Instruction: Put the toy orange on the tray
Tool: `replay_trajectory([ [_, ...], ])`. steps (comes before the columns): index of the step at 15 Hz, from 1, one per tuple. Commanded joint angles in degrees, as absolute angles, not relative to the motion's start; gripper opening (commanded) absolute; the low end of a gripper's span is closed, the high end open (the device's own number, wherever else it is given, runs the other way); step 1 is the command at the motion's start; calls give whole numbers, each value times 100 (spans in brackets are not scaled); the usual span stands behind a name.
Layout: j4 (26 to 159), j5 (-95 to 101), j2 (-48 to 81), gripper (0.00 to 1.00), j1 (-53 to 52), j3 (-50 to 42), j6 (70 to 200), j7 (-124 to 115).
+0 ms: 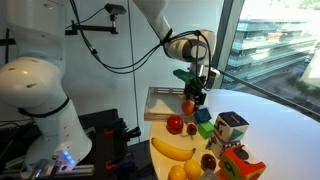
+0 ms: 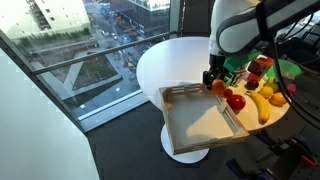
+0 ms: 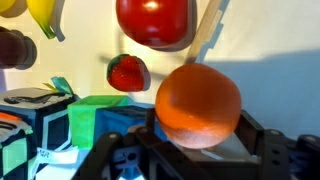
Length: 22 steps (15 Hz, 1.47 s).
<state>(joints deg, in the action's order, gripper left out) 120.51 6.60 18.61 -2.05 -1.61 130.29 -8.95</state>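
Note:
The toy orange [image 3: 197, 103] sits between my gripper's [image 3: 200, 130] two dark fingers, which are closed against its sides. In both exterior views the gripper [image 1: 194, 93] [image 2: 214, 78] hangs low over the round white table with the toy orange [image 1: 188, 105] [image 2: 218, 87] in it, right at a corner of the tray. The pale wooden tray [image 1: 158, 100] [image 2: 195, 125] is bare inside. A strip of its rim shows in the wrist view [image 3: 210, 25].
A red apple [image 1: 175, 124] [image 2: 237, 101] [image 3: 155, 22] lies just beside the orange. A banana [image 1: 172, 150] [image 2: 262, 108], a strawberry [image 3: 128, 72], colourful cube boxes [image 1: 231, 128] [image 3: 35, 120] and other toy fruit crowd the table [image 1: 280, 125] on that side.

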Motion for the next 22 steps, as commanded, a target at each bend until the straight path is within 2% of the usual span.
replay_trajectory([
  [1,11814,683,2043,53,-285,-177,12727,-1102],
  [2,11791,694,2057,76,-299,-179,12698,-1126],
  [3,11773,692,2068,87,-309,-178,12665,-1144],
  [5,11756,695,2093,100,-327,-183,12617,-1170],
  [22,12135,332,1447,100,11,-201,12693,-691],
])
